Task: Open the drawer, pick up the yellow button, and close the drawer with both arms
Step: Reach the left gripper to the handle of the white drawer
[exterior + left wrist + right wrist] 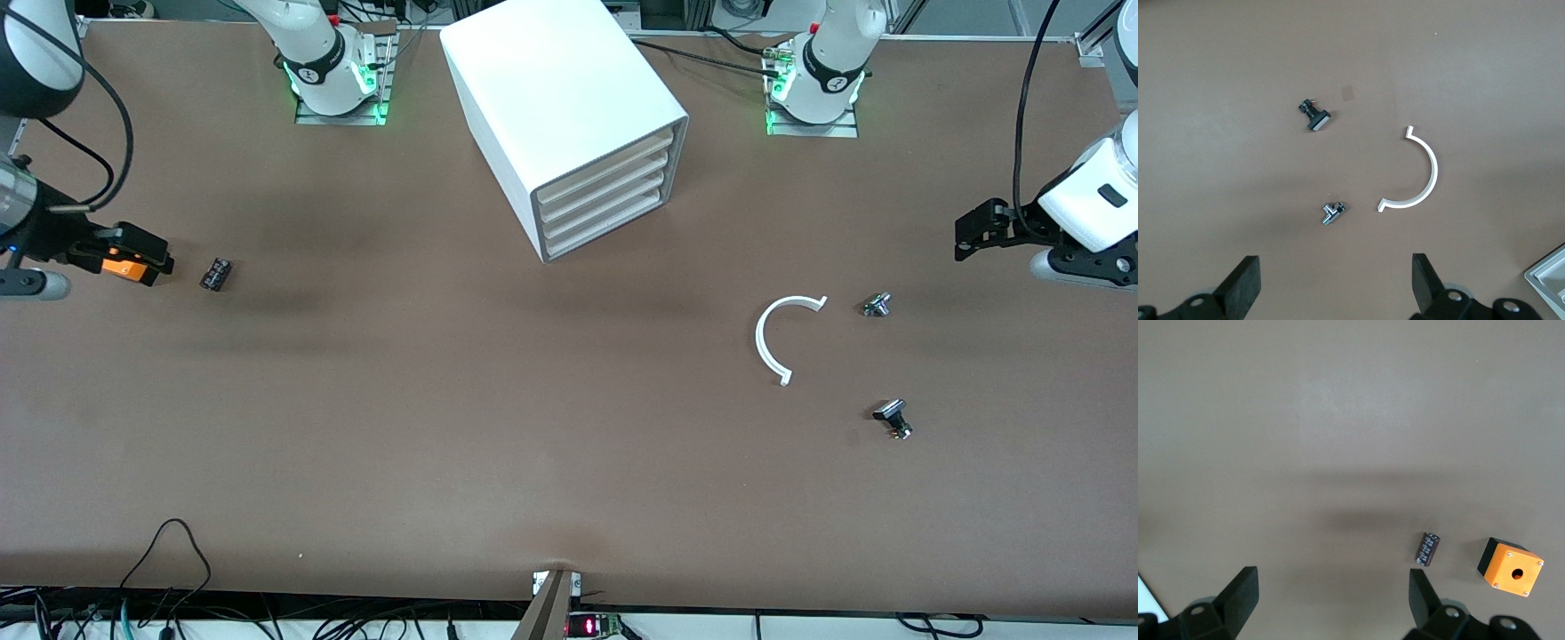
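From the front, the white cabinet (pixel 569 116) stood on the table (pixel 444 427) between the two arm bases, its four fronts turned at an angle toward the camera. The drawer (pixel 606 162), topmost of the four, sat pushed in flush. The yellow button could be seen on the table. The left gripper (pixel 965 236) hung over the table's edge at the left arm's end, empty, and the arm waited there. The right gripper (pixel 133 253) was at the opposite edge, over the yellow button (pixel 123 267), with a small black cylinder (pixel 215 273) just beside it. A white arc (pixel 775 338) lay toward the left arm's end, a silver part (pixel 876 306) beside it and a black-capped part (pixel 893 418) nearer the camera.

In the left wrist view, the left gripper (pixel 1335 283) had its fingers (pixel 1245 280) spread wide with nothing between them, above the arc (pixel 1421 173), silver part (pixel 1332 212) and black-capped part (pixel 1315 117).

In the right wrist view, the right gripper (pixel 1331 600) was likewise wide apart and empty, with the cylinder (pixel 1427 549) and button (pixel 1511 567) on the table below.
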Tool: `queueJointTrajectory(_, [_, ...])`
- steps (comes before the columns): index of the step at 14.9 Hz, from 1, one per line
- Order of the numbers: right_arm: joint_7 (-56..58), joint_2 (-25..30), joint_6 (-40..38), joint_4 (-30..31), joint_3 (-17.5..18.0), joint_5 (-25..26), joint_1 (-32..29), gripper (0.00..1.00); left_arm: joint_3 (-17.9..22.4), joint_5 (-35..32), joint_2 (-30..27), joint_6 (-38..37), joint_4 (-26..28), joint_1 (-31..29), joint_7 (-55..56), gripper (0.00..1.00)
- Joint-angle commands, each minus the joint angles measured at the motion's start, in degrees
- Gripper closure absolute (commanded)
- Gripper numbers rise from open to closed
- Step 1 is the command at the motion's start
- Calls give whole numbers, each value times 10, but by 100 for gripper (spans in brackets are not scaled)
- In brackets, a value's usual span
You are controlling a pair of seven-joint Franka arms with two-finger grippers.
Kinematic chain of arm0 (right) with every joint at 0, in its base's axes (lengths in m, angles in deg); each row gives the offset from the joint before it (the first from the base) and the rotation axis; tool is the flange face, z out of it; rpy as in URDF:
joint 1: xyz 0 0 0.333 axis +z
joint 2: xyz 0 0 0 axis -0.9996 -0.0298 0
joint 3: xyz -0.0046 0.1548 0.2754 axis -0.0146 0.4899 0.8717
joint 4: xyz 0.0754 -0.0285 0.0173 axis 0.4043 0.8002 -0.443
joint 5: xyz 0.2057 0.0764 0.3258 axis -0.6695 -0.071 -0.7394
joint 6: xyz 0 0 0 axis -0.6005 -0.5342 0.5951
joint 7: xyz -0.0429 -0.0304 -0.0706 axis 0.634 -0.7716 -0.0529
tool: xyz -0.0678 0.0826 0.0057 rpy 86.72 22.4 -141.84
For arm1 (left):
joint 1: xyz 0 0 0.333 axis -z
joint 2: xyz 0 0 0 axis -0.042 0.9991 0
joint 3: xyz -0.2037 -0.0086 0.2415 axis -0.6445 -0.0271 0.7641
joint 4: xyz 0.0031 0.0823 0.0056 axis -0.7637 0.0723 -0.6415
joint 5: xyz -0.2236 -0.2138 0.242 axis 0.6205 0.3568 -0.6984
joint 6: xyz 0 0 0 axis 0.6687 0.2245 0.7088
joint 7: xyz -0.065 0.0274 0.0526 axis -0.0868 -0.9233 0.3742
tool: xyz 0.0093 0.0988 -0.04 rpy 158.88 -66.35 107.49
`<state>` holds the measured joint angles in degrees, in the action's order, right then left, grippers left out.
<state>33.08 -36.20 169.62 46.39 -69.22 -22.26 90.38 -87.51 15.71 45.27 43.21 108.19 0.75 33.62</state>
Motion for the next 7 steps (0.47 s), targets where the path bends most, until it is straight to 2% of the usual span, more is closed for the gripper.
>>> queueJointTrajectory(1, [2, -4, 2, 3, 5, -2, -2, 0, -1, 10, 9, -11, -19, 2, -6, 0])
queueJointTrajectory(4, [5, -15, 2, 3, 8, 1, 1, 0, -12, 9, 17, -15, -12, 7, 0, 0])
queueJointTrajectory(7, [12, -17, 2, 4, 13, 0, 9, 0, -13, 11, 39, -57, -14, 8, -4, 0])
